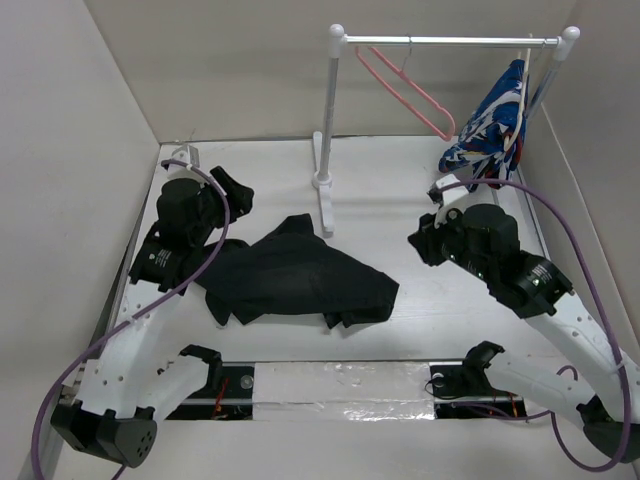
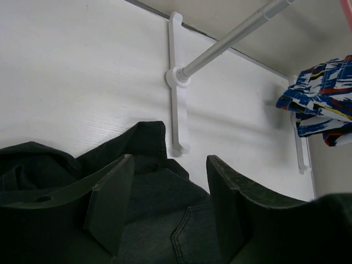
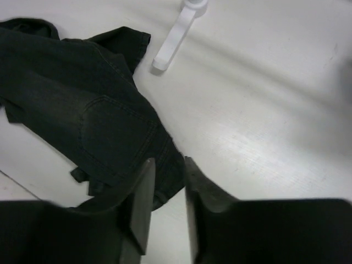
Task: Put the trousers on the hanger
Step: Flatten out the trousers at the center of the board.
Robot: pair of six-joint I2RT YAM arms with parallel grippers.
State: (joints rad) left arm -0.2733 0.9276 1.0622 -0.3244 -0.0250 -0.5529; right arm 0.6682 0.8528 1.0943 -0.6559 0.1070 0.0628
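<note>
The black trousers (image 1: 300, 280) lie crumpled on the white table in the middle. The pink hanger (image 1: 405, 90) hangs by its hook from the metal rail (image 1: 450, 41) at the back. My left gripper (image 1: 235, 195) is open and empty, at the trousers' left end; in the left wrist view its gripper (image 2: 168, 203) hovers over the trousers (image 2: 159, 192), a back pocket below. My right gripper (image 1: 425, 240) is to the right of the trousers; in the right wrist view the gripper (image 3: 168, 203) has a narrow gap, empty, above the trousers' (image 3: 82, 104) edge.
A white rack post (image 1: 327, 110) stands on its foot just behind the trousers, also seen in the left wrist view (image 2: 177, 77). A blue, white and red patterned garment (image 1: 490, 125) hangs at the rail's right end. White walls enclose the table.
</note>
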